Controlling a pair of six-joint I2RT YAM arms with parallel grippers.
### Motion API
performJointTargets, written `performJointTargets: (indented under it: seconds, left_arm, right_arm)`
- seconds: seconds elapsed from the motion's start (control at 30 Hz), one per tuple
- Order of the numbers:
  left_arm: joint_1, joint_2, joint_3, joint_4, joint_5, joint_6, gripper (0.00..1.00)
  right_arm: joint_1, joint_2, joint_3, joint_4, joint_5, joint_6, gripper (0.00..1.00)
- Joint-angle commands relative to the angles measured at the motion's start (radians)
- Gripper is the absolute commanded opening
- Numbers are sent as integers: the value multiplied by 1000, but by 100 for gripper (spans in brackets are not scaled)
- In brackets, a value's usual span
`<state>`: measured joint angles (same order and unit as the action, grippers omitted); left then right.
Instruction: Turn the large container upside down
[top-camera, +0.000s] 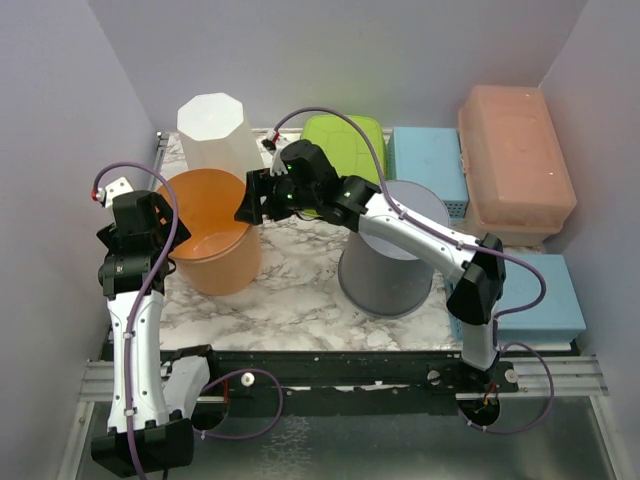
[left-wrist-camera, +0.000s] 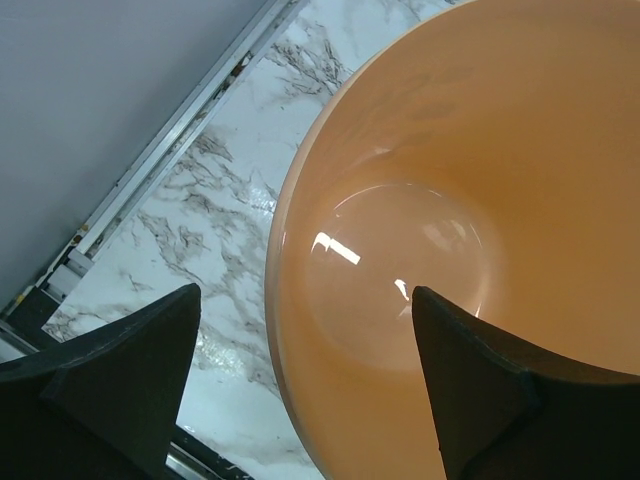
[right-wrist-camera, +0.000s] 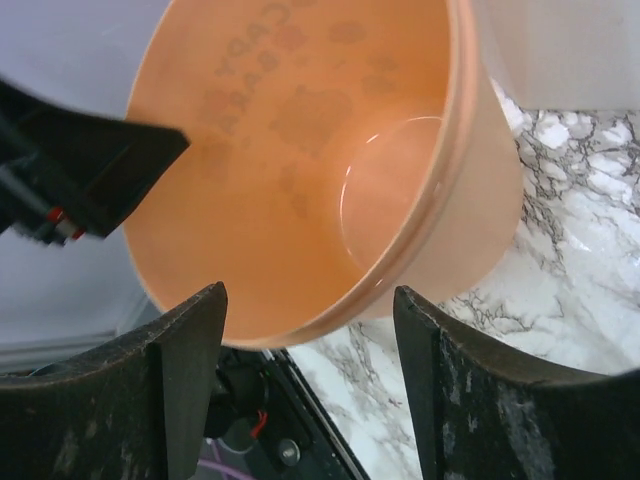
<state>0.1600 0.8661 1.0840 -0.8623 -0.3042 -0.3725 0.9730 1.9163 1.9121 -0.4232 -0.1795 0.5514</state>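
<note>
Marble-patterned desk (top-camera: 300, 270), closed in by pale grey walls on three sides.

Large orange container (top-camera: 210, 245): stands mouth up on the left part of the desk, not inverted. Interior is glossy and empty, with its round base visible through the opening in both wrist views.

Left gripper (left-wrist-camera: 305, 300): jaws wide apart, straddling the container's near-left rim, one finger outside the wall and one over the inside. Contact with the wall cannot be told.

Right gripper (right-wrist-camera: 308, 295): jaws also wide apart, held at the container's right rim, with the rim's edge lying between the two fingers. No grip is evident. The left arm's dark finger shows at the far rim in this view.

Surroundings: white faceted container (top-camera: 215, 130) just behind the orange one; grey container (top-camera: 390, 265) to its right, partly under the right arm. Along the back and right stand a green lidded box (top-camera: 345, 140), a blue box (top-camera: 430, 165), a salmon box (top-camera: 515, 160) and a second blue box (top-camera: 545, 295).
</note>
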Motion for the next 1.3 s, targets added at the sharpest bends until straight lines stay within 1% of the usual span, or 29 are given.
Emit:
performJointTargets:
  seconds: [0.0, 0.1, 0.17, 0.27, 0.37, 0.5, 0.63, 0.7, 0.77, 0.83, 0.87, 0.9, 0.97, 1.03, 1.1, 1.13, 1.2, 1.27]
  left_arm:
    - [3, -17, -16, 10, 30, -2, 86]
    - [4, -19, -18, 10, 37, 7, 86]
    - [4, -23, -19, 12, 39, 7, 83]
    - [4, -28, -27, 18, 53, 4, 81]
    - [4, -35, -35, 20, 60, 5, 79]
    - [4, -34, -36, 24, 75, 6, 78]
    - [4, -34, -38, 33, 103, 3, 73]
    - [4, -35, -39, 34, 110, 4, 69]
    - [4, -38, -42, 34, 114, 8, 66]
    - [3, -38, -44, 34, 119, 9, 63]
    - [3, -37, -44, 35, 125, 9, 63]
    - [4, -37, -44, 36, 130, 9, 62]
    - [4, -36, -42, 41, 145, 5, 61]
    - [3, -34, -41, 49, 161, 0, 61]
    - [4, -30, -38, 52, 172, -1, 60]
    - [3, -29, -38, 54, 175, 0, 60]
    - [4, -28, -36, 53, 174, -1, 60]
    - [4, -28, -38, 51, 172, -3, 60]
  right_arm:
    - [-22, 77, 61, 18, -77, 104, 71]
    - [-29, 107, 80, 17, -84, 121, 70]
    - [-36, 121, 90, 19, -99, 130, 70]
    - [-49, 125, 69, 63, -156, 159, 67]
    - [-54, 112, 26, 109, -177, 188, 58]
    - [-57, 96, -3, 123, -161, 198, 56]
    - [-63, 85, -38, 158, -168, 228, 45]
    - [-65, 79, -57, 182, -181, 246, 41]
    - [-65, 71, -76, 205, -186, 260, 39]
    - [-66, 62, -93, 224, -189, 269, 34]
    - [-65, 56, -101, 230, -188, 276, 33]
    - [-67, 51, -108, 240, -190, 283, 32]
    - [-67, 41, -126, 266, -198, 299, 25]
    - [-66, 32, -146, 296, -213, 316, 24]
    - [-66, 23, -162, 329, -231, 331, 19]
    - [-65, 19, -166, 337, -232, 334, 18]
    - [-66, 9, -168, 334, -223, 333, 11]
    - [-66, -3, -171, 323, -209, 320, 10]
